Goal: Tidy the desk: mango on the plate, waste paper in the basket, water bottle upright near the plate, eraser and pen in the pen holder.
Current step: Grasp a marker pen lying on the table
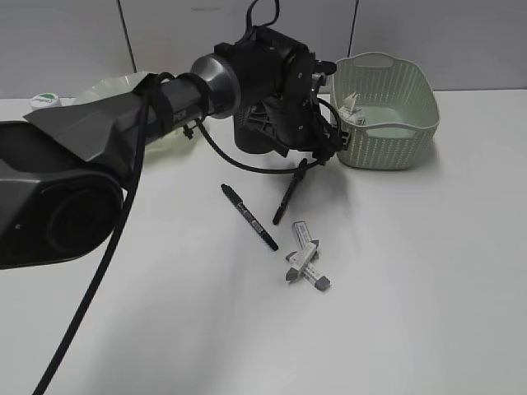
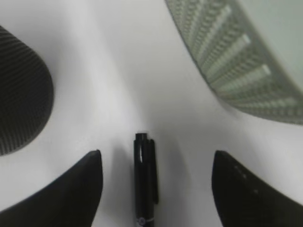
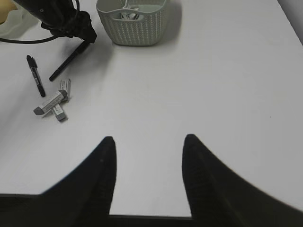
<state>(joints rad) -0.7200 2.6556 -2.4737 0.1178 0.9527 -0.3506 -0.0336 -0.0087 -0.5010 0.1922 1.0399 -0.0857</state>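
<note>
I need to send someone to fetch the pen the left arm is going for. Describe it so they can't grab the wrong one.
Start at the pale green woven basket at the back of the desk. Just left of it and nearer, below the left gripper, a black pen lies slanted. Unlike the other pen further left, it lies between the open fingers.

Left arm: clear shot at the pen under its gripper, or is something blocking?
Probably yes. The left gripper is open with the pen lying between its fingers; the pen holder and basket stand off to either side.
</note>
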